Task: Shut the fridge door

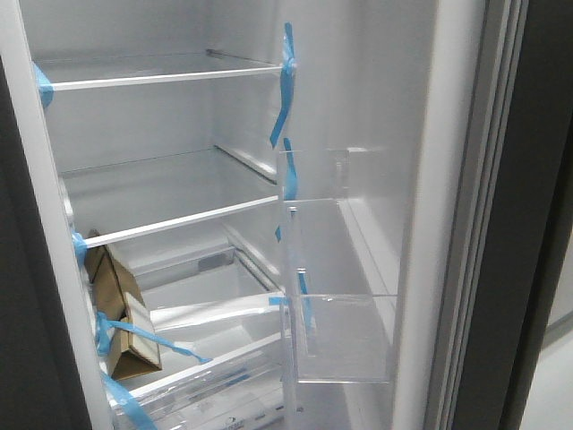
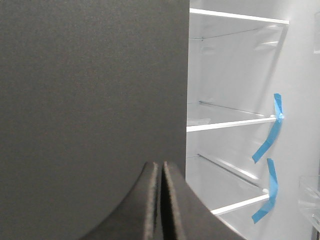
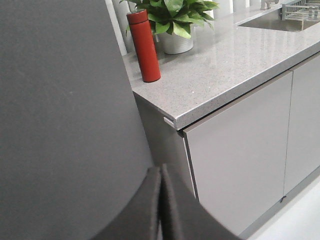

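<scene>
Jaws pressed together and empty on both the left gripper [image 2: 161,200] and right gripper [image 3: 161,205], a broad, steady push on the fridge door [image 1: 528,224], standing open along the front view's right edge, seems wisest.

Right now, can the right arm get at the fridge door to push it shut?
Probably yes. The right tool, fingers together, sits close beside the fridge door, and nothing shows between them. The counter and red bottle stand off to the other side.
</scene>
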Motion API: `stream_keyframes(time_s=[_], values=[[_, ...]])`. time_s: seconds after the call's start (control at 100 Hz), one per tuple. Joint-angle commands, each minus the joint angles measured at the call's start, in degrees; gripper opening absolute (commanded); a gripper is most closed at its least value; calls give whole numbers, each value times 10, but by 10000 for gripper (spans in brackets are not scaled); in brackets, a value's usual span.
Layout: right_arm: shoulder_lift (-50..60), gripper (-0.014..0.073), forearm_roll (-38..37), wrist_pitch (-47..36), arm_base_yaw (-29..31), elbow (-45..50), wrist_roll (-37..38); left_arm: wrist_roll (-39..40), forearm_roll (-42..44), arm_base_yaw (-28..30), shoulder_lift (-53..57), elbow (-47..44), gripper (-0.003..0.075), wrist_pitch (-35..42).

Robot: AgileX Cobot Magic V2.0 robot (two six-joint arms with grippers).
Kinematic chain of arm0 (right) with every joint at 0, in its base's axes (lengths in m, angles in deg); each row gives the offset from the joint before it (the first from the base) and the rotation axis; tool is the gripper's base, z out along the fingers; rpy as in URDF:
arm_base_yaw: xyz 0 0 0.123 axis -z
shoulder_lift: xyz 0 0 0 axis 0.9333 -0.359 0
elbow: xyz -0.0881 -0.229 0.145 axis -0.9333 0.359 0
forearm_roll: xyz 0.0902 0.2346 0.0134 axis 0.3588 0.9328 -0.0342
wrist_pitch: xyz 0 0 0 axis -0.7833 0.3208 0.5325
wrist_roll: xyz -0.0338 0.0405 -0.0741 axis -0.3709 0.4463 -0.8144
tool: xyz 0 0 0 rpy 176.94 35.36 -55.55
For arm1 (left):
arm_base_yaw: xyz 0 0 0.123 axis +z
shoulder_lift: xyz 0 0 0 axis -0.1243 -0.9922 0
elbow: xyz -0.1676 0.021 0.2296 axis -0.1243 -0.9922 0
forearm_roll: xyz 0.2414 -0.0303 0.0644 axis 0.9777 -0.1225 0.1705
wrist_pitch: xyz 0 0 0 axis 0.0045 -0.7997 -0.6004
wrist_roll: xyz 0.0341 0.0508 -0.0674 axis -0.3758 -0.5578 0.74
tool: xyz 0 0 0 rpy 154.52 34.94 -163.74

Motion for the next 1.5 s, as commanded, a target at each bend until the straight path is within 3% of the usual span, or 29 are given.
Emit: stream_keyframes(time_s=[0.0, 0.14, 0.27, 0.36, 0.99, 1.18, 1.49], values=[[0, -46, 0, -47, 4, -21, -1, 2, -2, -2, 12, -20, -20, 42], [0, -46, 62, -49, 4, -21, -25, 2, -2, -2, 12, -20, -20, 42], [0, -46, 250, -69, 6, -21, -181, 2, -2, -2, 12, -20, -20, 42], [-3, -46, 365, -81, 13, -21, -234, 2, -2, -2, 12, -20, -20, 42], [-112, -46, 818, -160, 27, -21, -237, 2, -2, -2, 12, -20, -20, 42], [-142, -46, 925, -96, 27, -28, -235, 2, -2, -2, 12, -20, -20, 42], [-213, -46, 927, 67, 27, -91, -235, 2, -2, -2, 12, -20, -20, 42]])
